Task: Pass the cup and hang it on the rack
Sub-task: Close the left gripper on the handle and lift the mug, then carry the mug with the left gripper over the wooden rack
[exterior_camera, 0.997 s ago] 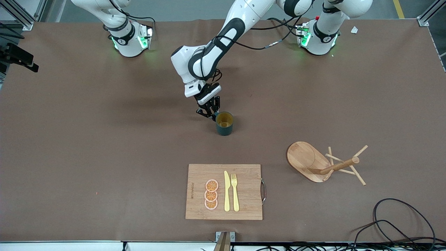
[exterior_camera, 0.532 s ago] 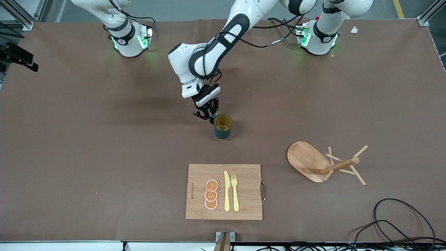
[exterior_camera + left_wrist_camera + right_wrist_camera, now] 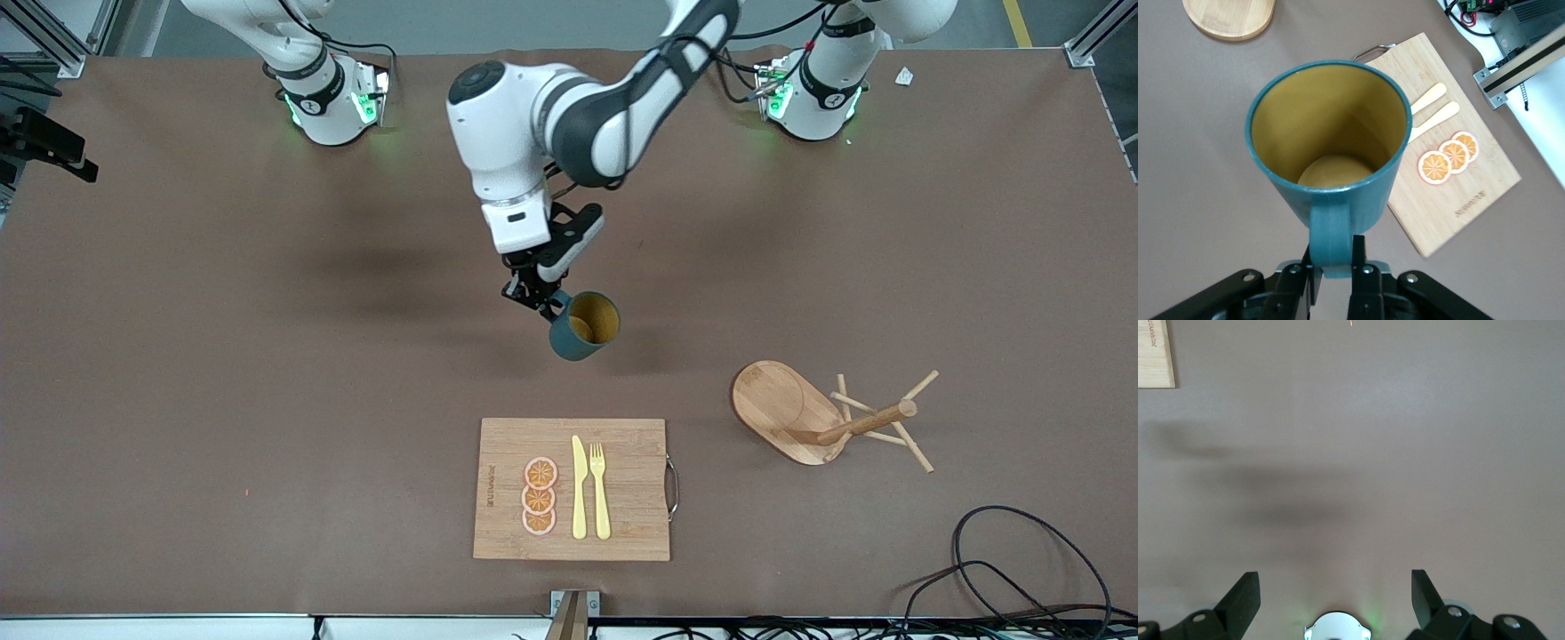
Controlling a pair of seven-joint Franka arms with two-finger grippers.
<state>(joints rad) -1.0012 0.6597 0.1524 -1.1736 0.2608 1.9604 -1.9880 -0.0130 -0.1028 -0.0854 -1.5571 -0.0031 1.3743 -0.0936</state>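
Jaws pinch glossy teal cup (image 3: 582,327) handle – cylinder tilted (ochre inside)

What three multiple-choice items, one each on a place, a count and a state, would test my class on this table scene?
1. Where is the rack?
A. On the board
B. On the table, toward the left arm's end
C. In the right gripper

2. How many orange slices lie on the board?
A. Two
B. Three
C. Five

3. How is the cup held?
A. Left gripper shut on its handle
B. Right gripper shut on its rim
C. Not held, standing on the table

Answers: 1 B, the rack lies tipped over on bare table beside the board. 2 B, three slices show in a row by the knife. 3 A, the left wrist view shows the fingers pinching the handle, cup lifted and tilted.
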